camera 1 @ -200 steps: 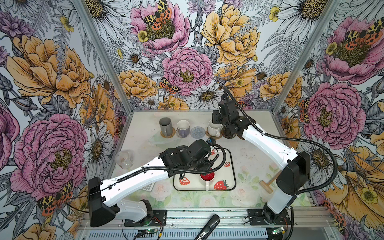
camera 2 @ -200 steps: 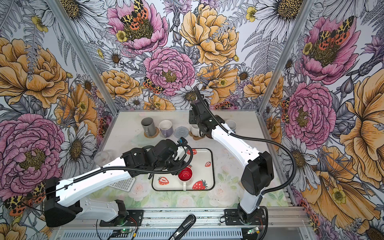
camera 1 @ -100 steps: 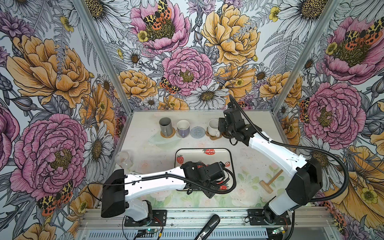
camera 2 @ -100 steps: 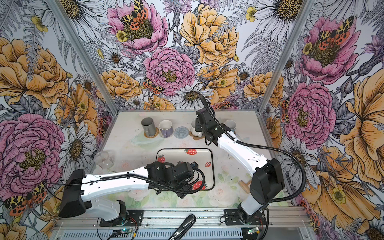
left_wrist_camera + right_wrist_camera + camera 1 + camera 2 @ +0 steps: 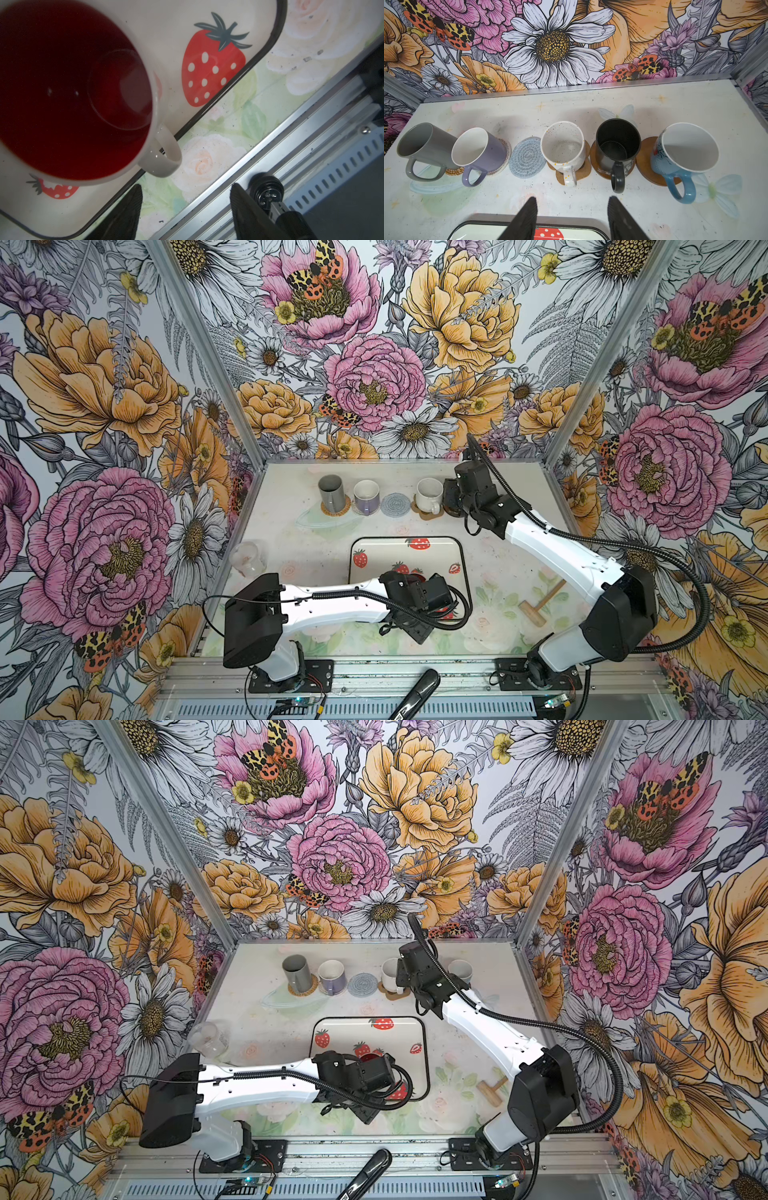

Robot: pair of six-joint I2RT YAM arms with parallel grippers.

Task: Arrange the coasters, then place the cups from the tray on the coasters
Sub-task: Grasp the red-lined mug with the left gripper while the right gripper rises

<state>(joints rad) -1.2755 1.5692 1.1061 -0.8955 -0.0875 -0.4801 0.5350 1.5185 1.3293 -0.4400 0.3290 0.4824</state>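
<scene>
Nothing gripped right now
Left arm lies low over the tray, jaws spread by the red-lined mug; right arm stretches toward the back mugs, jaws spread too.

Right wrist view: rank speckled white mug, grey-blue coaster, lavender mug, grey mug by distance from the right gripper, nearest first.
1. speckled white mug, just ahead of the right gripper
2. grey-blue coaster, bare, next along the row
3. lavender mug, beyond the coaster
4. grey mug, at the row's end
</scene>
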